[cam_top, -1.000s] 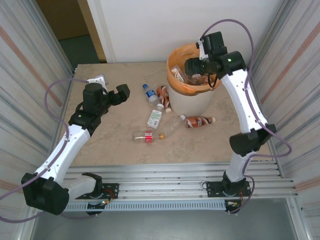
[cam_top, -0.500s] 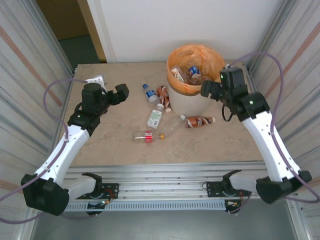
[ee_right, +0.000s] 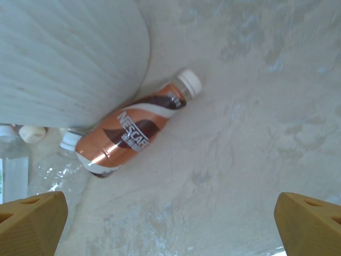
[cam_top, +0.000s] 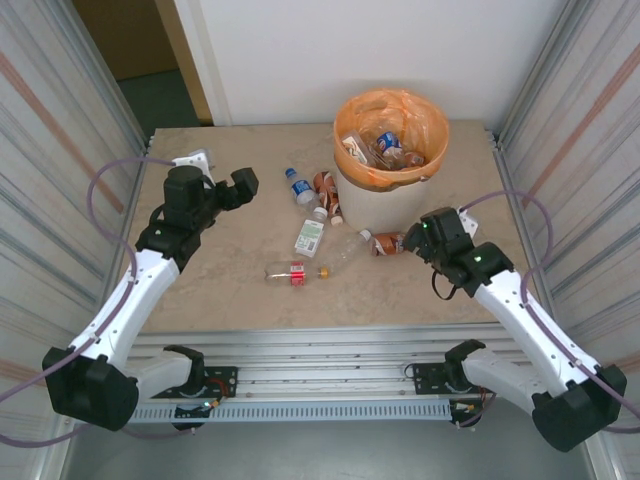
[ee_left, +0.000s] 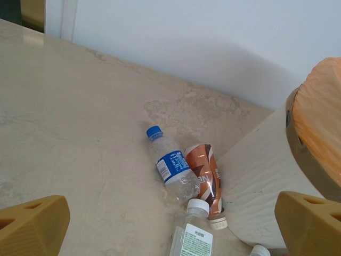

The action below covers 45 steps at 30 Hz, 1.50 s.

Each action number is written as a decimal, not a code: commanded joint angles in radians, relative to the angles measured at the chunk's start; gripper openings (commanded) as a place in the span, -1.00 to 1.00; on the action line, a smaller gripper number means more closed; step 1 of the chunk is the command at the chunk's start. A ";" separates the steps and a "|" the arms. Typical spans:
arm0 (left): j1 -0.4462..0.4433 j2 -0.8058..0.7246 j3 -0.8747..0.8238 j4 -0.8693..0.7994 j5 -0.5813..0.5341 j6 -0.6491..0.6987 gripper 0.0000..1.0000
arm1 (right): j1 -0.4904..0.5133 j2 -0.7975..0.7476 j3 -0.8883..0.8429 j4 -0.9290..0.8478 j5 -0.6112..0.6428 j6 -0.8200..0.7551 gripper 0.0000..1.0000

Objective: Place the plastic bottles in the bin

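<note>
Just ahead of and below the right gripper (ee_right: 170,226), its jaws spread wide and empty, the brown-labelled white-capped plastic bottle (ee_right: 133,133) lies flat beside the round cream-white bin (ee_right: 64,53), long axis diagonal to the closing line, the left gripper (cam_top: 222,178) well apart.

The left arm (cam_top: 125,300) and right arm (cam_top: 520,310) are wearing smooth white shells between chunky black joints. Mauve cables (cam_top: 103,195) are looping loosely off each. A small green light (cam_top: 477,258) is glowing on the right one, and the fingertips (ee_left: 32,224) are showing as ochre wedges with hollowed ends.
</note>
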 commanded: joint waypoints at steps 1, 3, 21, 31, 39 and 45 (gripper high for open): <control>0.006 0.007 -0.011 0.016 0.008 -0.003 0.98 | 0.011 0.034 -0.045 0.110 -0.032 0.143 0.96; 0.006 0.012 -0.012 0.013 0.008 -0.002 0.98 | 0.014 0.065 -0.072 0.161 -0.046 0.175 0.96; 0.009 0.021 -0.058 0.018 0.008 -0.011 0.98 | 0.014 0.364 -0.072 0.405 -0.122 0.281 0.96; 0.013 0.030 -0.066 0.018 0.013 -0.014 0.98 | 0.013 0.476 -0.060 0.487 -0.144 0.273 0.96; 0.012 0.037 -0.074 0.026 0.021 -0.023 0.97 | 0.006 0.532 -0.051 0.525 -0.143 0.261 0.96; 0.012 0.039 -0.080 0.033 0.027 -0.029 0.98 | -0.008 0.573 -0.053 0.526 -0.136 0.245 1.00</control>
